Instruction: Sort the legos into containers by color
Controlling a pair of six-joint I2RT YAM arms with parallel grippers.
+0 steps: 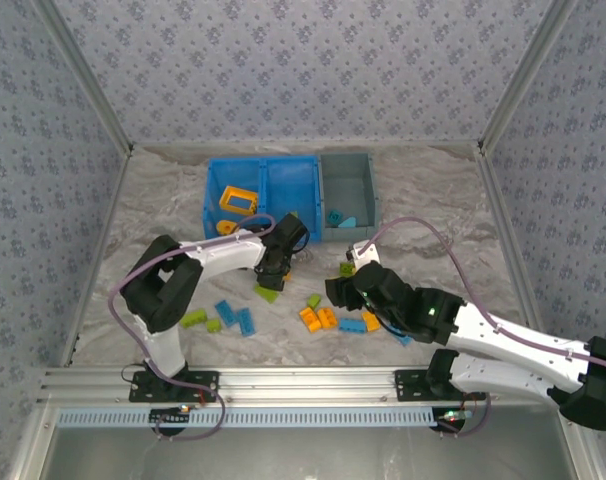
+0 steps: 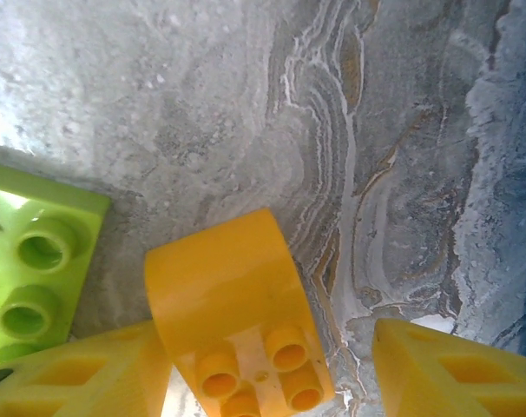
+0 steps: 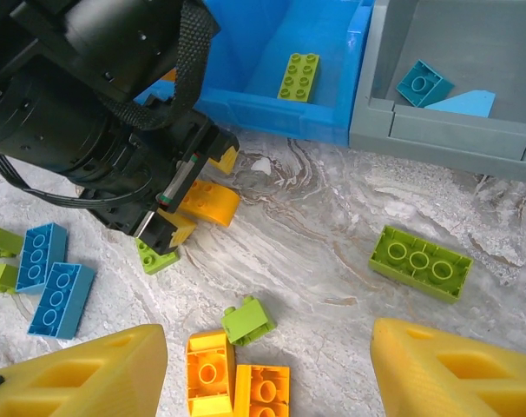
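Observation:
An orange curved brick (image 2: 237, 304) lies on the marble table between the fingers of my left gripper (image 2: 267, 373), close to the left finger (image 2: 81, 373) and with a clear gap to the right one. That gripper (image 1: 271, 272) is open, low over the table just in front of the blue bin (image 1: 211, 195). My right gripper (image 3: 267, 373) hangs open with nothing in it, above a small green brick (image 3: 250, 320) and two orange bricks (image 3: 211, 373). The grey bin (image 3: 437, 130) holds a teal brick (image 3: 424, 82).
A lime green brick (image 2: 33, 261) lies just in front of the left gripper. A longer green brick (image 3: 419, 261) sits right of centre. Two blue bricks (image 3: 50, 278) and green ones (image 1: 195, 320) lie at the front left. The blue bin holds an orange frame (image 1: 237, 200) and a green brick (image 3: 299, 76).

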